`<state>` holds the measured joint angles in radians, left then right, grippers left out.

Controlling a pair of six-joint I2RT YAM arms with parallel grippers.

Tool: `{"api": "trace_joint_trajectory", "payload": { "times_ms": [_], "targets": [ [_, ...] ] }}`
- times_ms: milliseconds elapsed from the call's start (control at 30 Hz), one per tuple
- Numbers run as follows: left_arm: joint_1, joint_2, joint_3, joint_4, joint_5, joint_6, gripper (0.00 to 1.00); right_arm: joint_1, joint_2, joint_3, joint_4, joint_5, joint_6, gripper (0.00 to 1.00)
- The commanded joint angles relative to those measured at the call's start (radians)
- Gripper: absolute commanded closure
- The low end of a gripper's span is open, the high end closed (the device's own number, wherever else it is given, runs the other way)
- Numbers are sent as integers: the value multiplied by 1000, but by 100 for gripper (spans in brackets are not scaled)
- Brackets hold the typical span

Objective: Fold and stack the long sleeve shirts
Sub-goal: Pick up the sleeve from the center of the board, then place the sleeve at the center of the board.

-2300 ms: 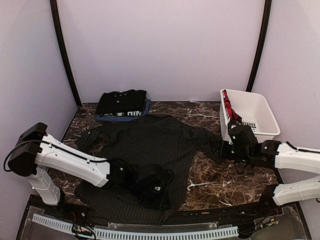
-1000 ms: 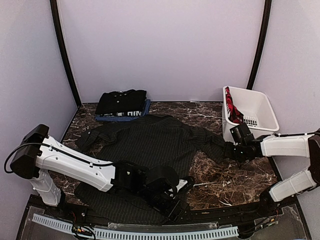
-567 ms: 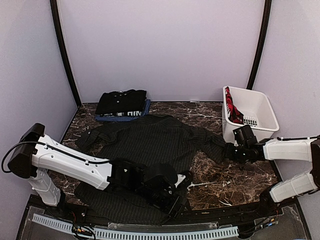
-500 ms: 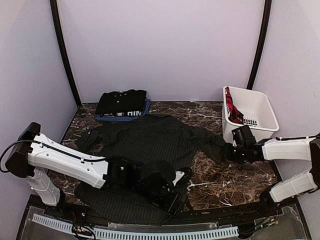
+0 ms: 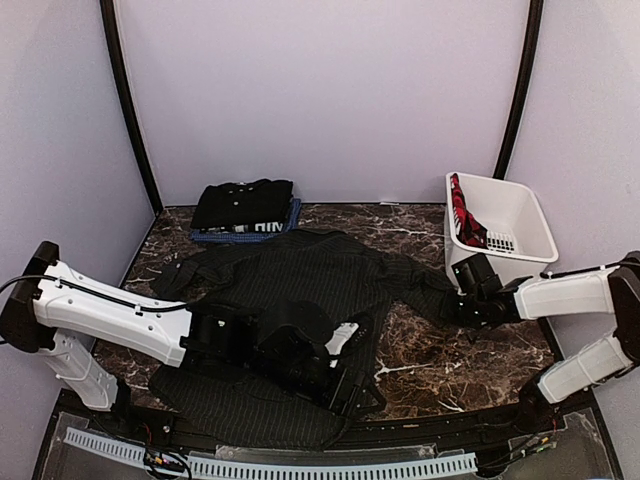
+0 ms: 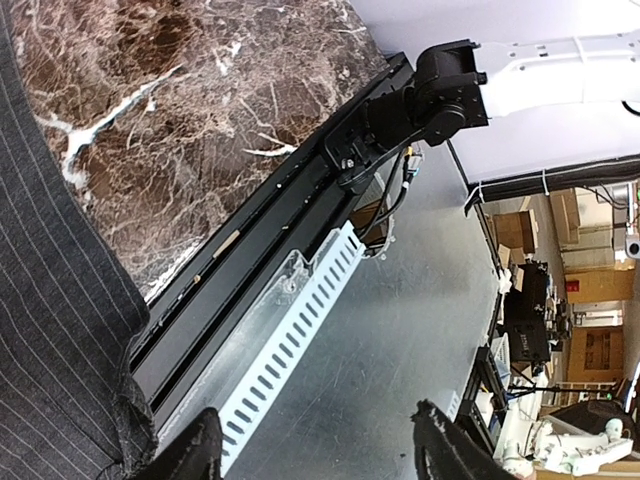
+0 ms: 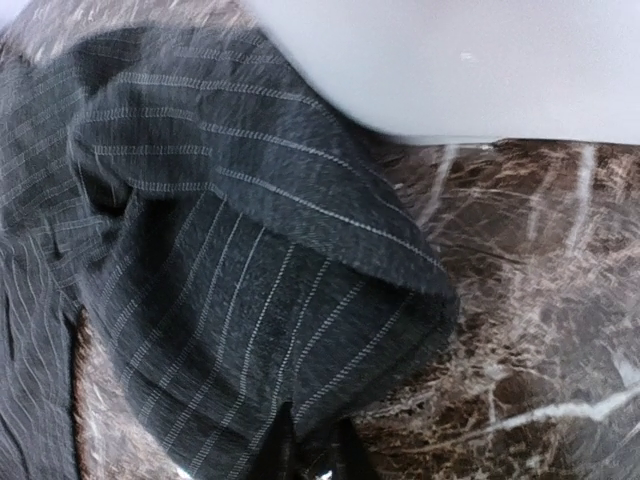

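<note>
the marble surface [image 5: 425,345] carries everything. my pinstriped shirt [image 5: 300,280] lies spread across the middle, its hem at the near edge and one sleeve reaching toward the right edge. the white basket [image 5: 548,250] sits at the far right corner with a red cloth [image 5: 460,215] inside. at the far left corner the black shirt [image 5: 243,203] lies folded on the blue shirt [image 5: 255,231]. my left end effector [image 6: 315,415] hangs at the near edge just beside the hem, fingers [image 6: 195,450] apart, nothing between them. my right end effector [image 7: 312,460] is pinched on the sleeve's end, beside the basket.
</note>
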<state>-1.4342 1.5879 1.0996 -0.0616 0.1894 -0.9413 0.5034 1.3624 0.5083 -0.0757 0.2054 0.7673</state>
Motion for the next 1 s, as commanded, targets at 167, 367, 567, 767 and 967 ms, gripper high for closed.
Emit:
{"api": "trace_joint_trajectory", "payload": {
  "times_ms": [167,367,567,767,967],
  "targets": [
    [70,-9,-88,-38,-26,-69,47,85,-117,150,-142,141,-46,100],
    [93,59,-106,-3,37,-68,62,215,-90,279,-208,254,-102,100],
    [78,209,-36,-10,165,-36,76,314,30,430,-244,306,-167,100],
    [40,272,36,6,273,20,74,384,174,539,-208,254,-241,100],
    [38,268,47,108,387,47,57,464,336,656,-194,211,-316,100]
  ]
}}
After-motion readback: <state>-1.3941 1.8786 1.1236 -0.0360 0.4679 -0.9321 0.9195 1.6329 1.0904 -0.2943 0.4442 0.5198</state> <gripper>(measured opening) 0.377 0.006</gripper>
